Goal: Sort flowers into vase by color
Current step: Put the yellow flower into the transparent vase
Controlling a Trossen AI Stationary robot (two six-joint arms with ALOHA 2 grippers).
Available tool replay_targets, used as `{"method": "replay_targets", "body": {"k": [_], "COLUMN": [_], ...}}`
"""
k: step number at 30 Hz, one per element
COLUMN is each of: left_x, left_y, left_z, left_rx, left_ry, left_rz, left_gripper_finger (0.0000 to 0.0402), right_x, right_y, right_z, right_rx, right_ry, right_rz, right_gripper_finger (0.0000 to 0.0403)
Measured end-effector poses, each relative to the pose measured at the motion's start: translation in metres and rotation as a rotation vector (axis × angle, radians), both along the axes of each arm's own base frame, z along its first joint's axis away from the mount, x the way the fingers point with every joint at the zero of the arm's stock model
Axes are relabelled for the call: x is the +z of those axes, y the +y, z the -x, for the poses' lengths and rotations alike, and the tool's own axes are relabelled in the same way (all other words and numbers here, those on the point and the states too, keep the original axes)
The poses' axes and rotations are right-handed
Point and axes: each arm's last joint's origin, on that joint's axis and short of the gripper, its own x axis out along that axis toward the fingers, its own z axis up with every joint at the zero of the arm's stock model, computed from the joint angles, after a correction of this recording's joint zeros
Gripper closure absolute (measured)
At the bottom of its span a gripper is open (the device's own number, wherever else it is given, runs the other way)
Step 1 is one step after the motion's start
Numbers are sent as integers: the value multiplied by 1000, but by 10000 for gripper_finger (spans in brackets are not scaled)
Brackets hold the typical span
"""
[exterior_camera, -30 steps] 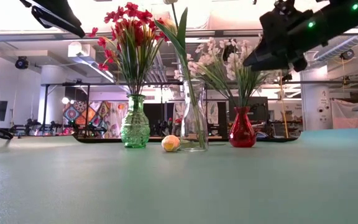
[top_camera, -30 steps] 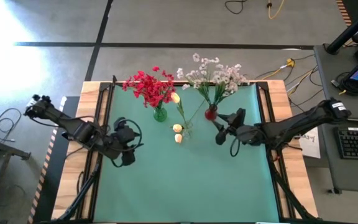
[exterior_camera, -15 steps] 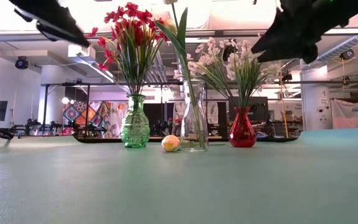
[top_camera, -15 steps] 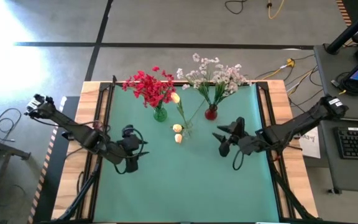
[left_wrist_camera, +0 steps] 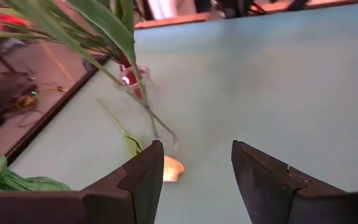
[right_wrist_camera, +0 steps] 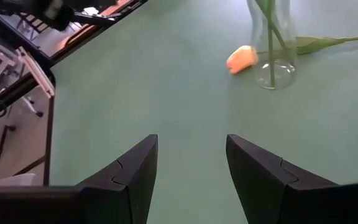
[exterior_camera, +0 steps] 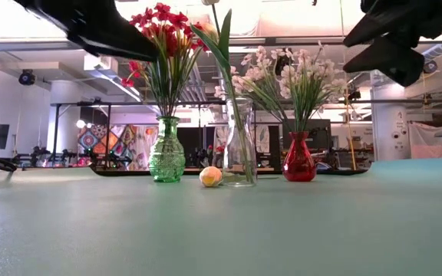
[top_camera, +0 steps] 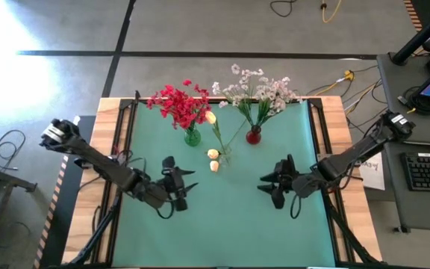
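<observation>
Red flowers (top_camera: 178, 104) stand in a green vase (top_camera: 192, 137). White flowers (top_camera: 258, 90) stand in a red vase (top_camera: 253, 136). Between them a clear vase (top_camera: 223, 155) holds a cream-yellow rosebud stem (top_camera: 210, 118). Another rosebud (top_camera: 214, 166) lies on the mat against the clear vase's foot, also seen as the rosebud (right_wrist_camera: 241, 58) and rosebud (left_wrist_camera: 171, 168). My left gripper (top_camera: 188, 187) hovers open, near and left of that bud. My right gripper (top_camera: 266, 184) hovers open, near and right of it. Nothing is between either pair of fingers.
The green mat (top_camera: 222, 224) lies bare from the grippers to the near edge. The three vases stand in a row near the far edge. Black rails (top_camera: 118, 149) run along the table's left and right sides.
My left gripper has sunk and gone toward the table's right and near edge, closer to the lying rosebud, tipping its fingers more level. My right gripper has swung toward the near edge and rolled. Both stay open. The flowers and vases have not moved.
</observation>
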Motion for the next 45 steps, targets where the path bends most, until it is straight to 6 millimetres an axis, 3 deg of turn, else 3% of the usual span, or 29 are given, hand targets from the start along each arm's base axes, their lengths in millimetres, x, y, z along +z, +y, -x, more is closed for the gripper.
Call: {"method": "replay_targets", "body": {"k": [11,23,35,40,45], "left_x": [-47,-61,-69,-77,-89], "left_y": [-14,-2,2,3,18], "left_z": [-31,-47,-48,-50,-58], "left_rx": [73,165,191,198,259], "left_ry": [-48,-129,-78,-65,-48], "left_rz": [-25,101,11,11,16], "left_gripper_finger": [225,222,148,137,137], "right_x": [-7,-15,-14,-13,-13], "right_y": [3,6,6,6,5], "right_z": [-4,-9,-10,-11,-11], "right_rx": [-15,-30,-56,-63,-73], "right_ry": [20,39,16,1,-3], "right_rz": [29,19,19,17,35], "right_gripper_finger": [220,220,220,220,220]}}
